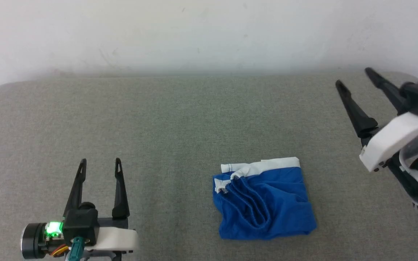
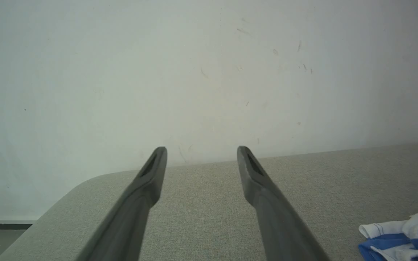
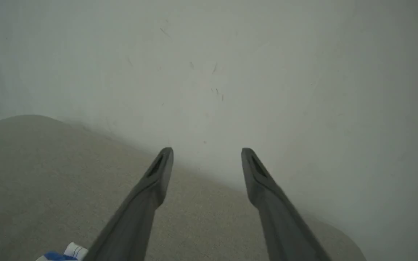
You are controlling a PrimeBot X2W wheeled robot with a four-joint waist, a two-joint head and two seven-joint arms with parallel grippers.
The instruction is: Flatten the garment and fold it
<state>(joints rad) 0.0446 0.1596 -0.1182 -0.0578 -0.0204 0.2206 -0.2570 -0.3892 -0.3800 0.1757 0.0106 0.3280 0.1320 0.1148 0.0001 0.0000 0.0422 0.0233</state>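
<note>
Blue fabric, the garment [image 1: 267,203] lies bunched, perhaps roughly folded, on the grey cloth-covered surface [image 1: 165,119], right of centre and near the front edge. The left gripper [image 1: 100,159] and right gripper [image 1: 352,76] are both well apart from it, fingers spread, holding nothing.

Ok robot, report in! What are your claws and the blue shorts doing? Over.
Left claw open, empty. Right claw open, empty, far right. Blue shorts crumpled on grey surface, untouched. Nothing between claws and shorts.
</note>
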